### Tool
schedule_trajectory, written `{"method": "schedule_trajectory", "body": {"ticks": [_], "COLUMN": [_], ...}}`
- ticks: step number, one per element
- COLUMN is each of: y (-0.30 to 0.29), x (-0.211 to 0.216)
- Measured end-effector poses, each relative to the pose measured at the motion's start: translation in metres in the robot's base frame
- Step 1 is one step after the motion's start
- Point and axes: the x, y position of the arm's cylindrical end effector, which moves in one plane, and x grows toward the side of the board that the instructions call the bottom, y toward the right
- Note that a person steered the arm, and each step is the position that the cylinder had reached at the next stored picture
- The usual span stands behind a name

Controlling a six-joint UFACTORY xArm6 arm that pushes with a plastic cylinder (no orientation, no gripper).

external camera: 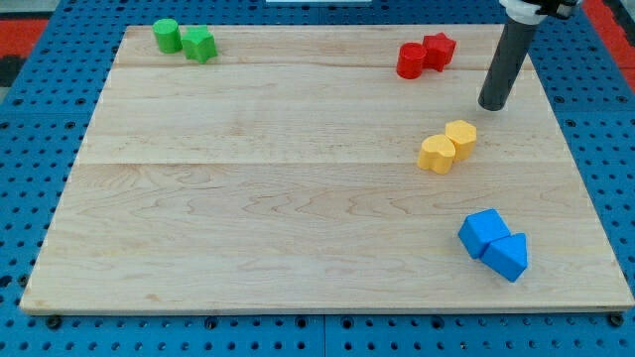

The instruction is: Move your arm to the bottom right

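Note:
My tip is at the end of a dark rod that comes down from the view's top right. It rests on the wooden board, to the right of and below the two red blocks and up and to the right of the two yellow blocks. It touches no block. The red cylinder and red star-shaped block sit together near the top right. The yellow heart-shaped block and yellow hexagon touch each other. A blue cube and blue triangular block lie together at the bottom right.
A green cylinder and a green star-shaped block sit together at the top left. The board lies on a blue perforated surface. A red strip shows at the view's top corners.

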Motion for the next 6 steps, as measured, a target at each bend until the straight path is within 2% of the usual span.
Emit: {"method": "schedule_trajectory", "body": {"ticks": [1, 2, 3, 4, 5, 6], "y": [0.012, 0.012, 0.057, 0.061, -0.009, -0.087], "x": [0.063, 0.105, 0.166, 0.228, 0.255, 0.232]}}
